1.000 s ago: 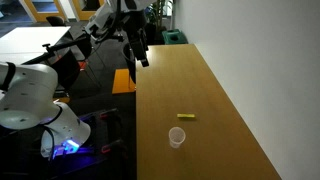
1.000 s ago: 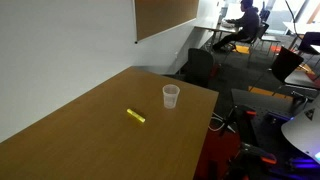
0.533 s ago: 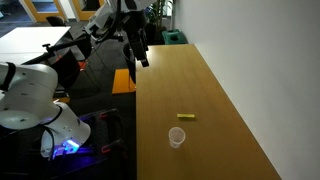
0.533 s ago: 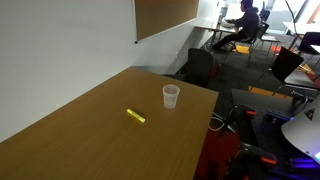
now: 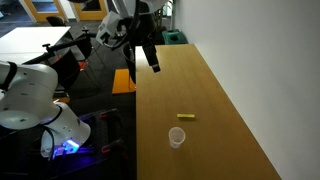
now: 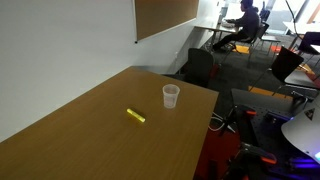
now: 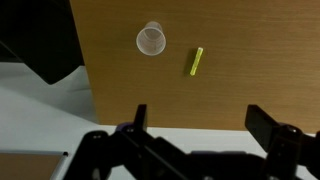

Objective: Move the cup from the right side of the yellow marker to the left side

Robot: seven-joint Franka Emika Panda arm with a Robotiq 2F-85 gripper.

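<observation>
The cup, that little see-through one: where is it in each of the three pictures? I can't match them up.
In an exterior view: the cup stands low, near the middle, on the near end of the table.
In an exterior view: the cup stands near the centre, close to the table's right edge.
Wrist view: the cup is at the top, left of centre.
Shared landmark: the yellow marker, lying apart from the cup.

A long wooden table (image 5: 225, 120) is set along a white wall (image 5: 260, 50), as seen in both exterior views. A brown board (image 6: 165, 15) is mounted on the wall, and a seated person (image 6: 240, 18) is seen in the background. An orange object (image 5: 123, 80) is placed just beside the table's edge.
</observation>
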